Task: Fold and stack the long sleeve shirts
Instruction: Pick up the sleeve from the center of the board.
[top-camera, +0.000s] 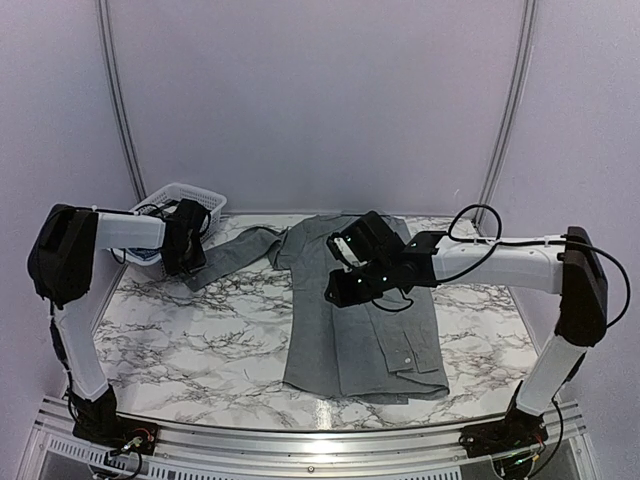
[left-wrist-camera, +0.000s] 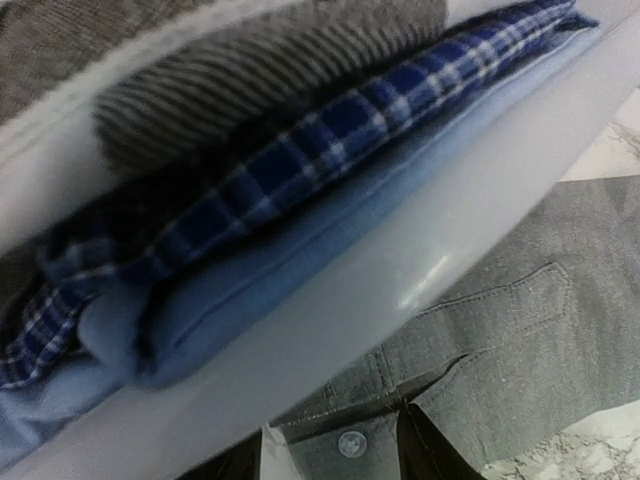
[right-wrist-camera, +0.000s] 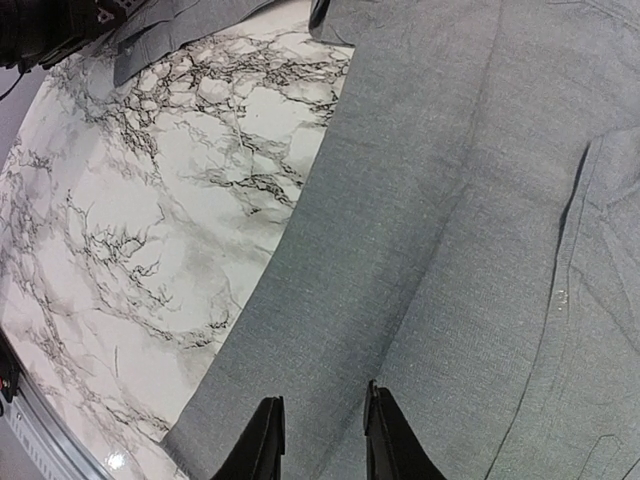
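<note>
Folding on the table (top-camera: 200, 340): the grey shirt (top-camera: 340, 330) lies central, one sleeve (top-camera: 235, 250) out toward ten o'clock by the basket (top-camera: 195, 195). My right fingers (right-wrist-camera: 385, 440) hover narrow and empty; whether my left fingers (left-wrist-camera: 425, 450) grip its cuff (left-wrist-camera: 500, 330) I cannot tell. Next: carry that sleeve across.

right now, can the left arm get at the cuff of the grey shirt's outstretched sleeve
Probably yes: the left gripper sits at the cuff, jaws apart either side of it; the white basket is close beside but does not cover it.
</note>
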